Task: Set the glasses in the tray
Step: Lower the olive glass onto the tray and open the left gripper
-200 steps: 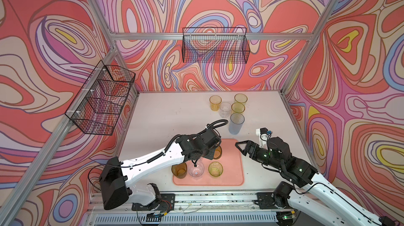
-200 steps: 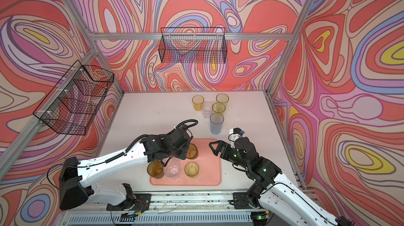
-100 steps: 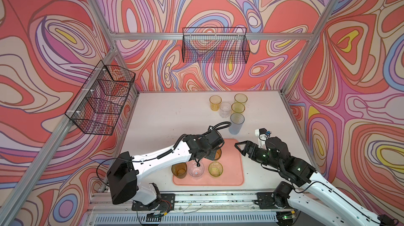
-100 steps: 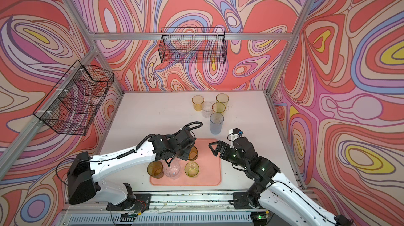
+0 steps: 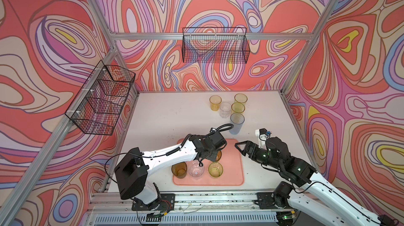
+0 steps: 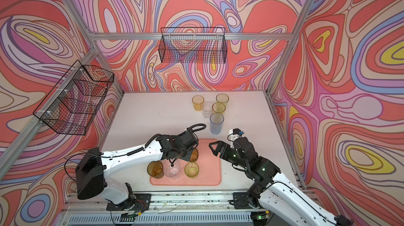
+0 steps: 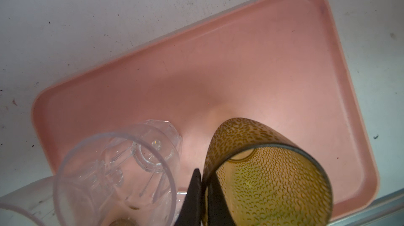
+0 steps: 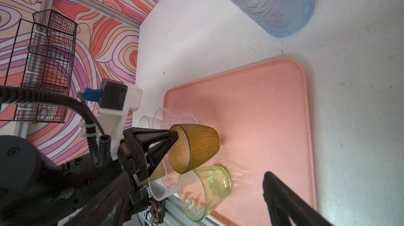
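My left gripper is shut on the rim of a brown-amber dotted glass, one finger inside and one outside. The glass hangs tilted over the salmon-pink tray. In both top views, three glasses stand along the tray's front: brown, clear and green. Several more stand on the table behind: orange, clear, two yellow and a tall pale blue. My right gripper is open and empty at the tray's right edge.
Black wire baskets hang on the left wall and the back wall. Aluminium frame posts stand at the table's corners. A metal rail runs along the front edge, close in front of the tray.
The left arm's shoulder and elbow have swung to the right, while the held amber glass stays almost in place over the tray. The right gripper has hardly moved.
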